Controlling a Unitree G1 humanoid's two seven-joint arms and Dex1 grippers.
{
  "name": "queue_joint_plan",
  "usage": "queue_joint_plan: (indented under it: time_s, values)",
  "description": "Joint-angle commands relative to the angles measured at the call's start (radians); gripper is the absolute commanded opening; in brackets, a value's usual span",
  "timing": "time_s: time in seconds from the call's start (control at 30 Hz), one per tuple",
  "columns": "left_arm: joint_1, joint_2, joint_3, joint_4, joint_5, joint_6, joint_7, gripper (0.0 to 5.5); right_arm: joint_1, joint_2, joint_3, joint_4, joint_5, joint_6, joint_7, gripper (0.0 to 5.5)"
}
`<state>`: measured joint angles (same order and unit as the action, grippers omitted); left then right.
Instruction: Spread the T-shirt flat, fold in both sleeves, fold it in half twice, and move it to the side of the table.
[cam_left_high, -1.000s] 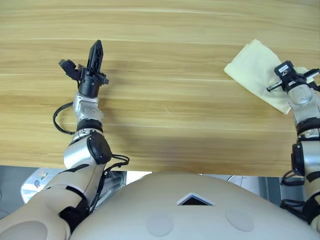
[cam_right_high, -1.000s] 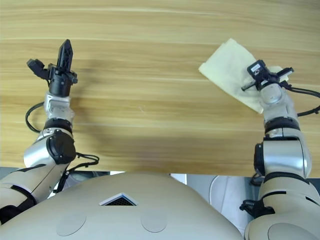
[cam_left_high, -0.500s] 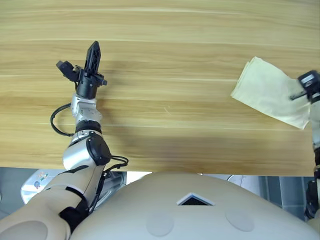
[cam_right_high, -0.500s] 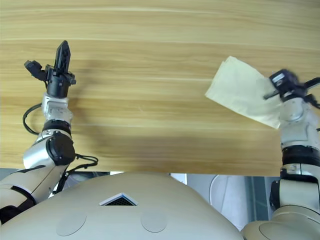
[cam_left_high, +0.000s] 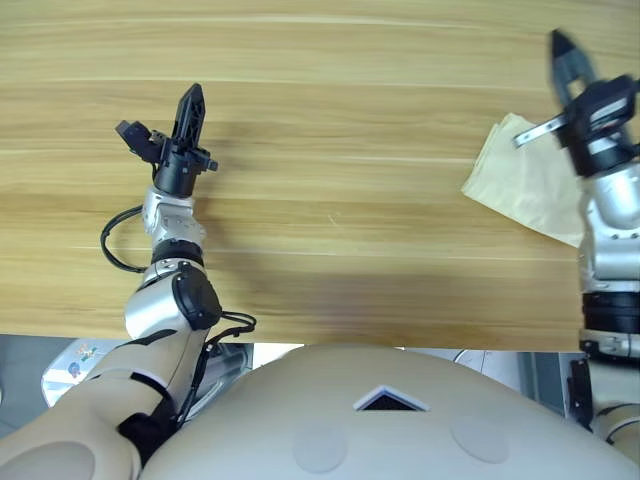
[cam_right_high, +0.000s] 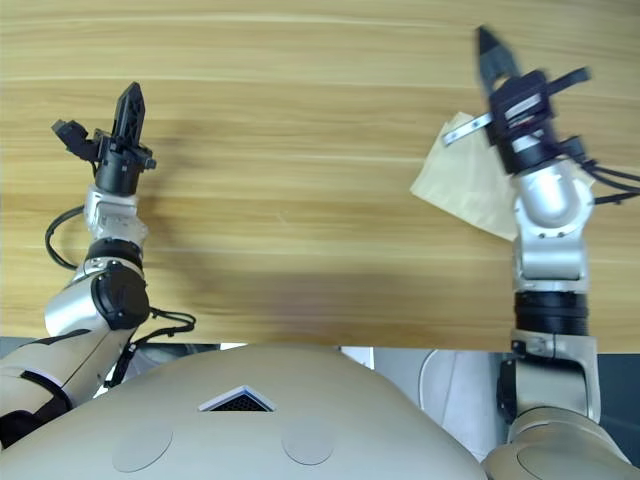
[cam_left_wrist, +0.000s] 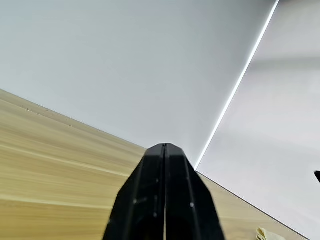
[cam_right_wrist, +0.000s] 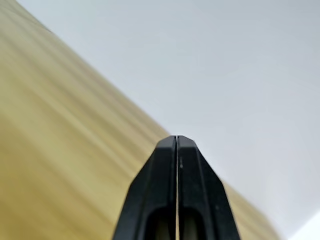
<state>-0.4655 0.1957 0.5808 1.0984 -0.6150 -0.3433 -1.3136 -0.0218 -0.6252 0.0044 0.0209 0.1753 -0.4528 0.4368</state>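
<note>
I see the pale yellow T-shirt (cam_left_high: 522, 188) folded into a small, compact rectangle, lying flat and turned at an angle, far over on the right side of the wooden table (cam_left_high: 330, 120).

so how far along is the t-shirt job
Looks finished: the T-shirt lies folded into a small packet at the right side of the table. Nothing is in hand: the right gripper and left gripper are both shut and empty, off the cloth. Nothing visible remains.
</note>
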Motion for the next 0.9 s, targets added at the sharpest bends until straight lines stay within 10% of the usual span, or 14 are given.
queue_joint_plan:
  time_s: [0.03,0.4,0.57,0.9]
  values:
    - [0.013,-0.010,-0.002,0.043,0.007,0.011,0.026,0.01,-0.028,0.067,0.114,0.157,-0.006,-0.088,0.164,0.02]
    - [-0.063,-0.008,-0.048,0.123,0.106,-0.058,0.268,0.01,-0.470,0.610,-0.047,1.004,0.193,0.016,0.314,0.02]
    - [-0.129,-0.017,-0.039,0.169,0.124,-0.060,0.473,0.01,-0.591,0.654,-0.275,1.088,0.458,0.418,0.520,0.02]
    - [-0.117,0.013,-0.214,0.220,0.407,-0.114,0.970,0.01,-0.639,0.630,-0.346,1.248,0.304,0.251,0.151,0.02]
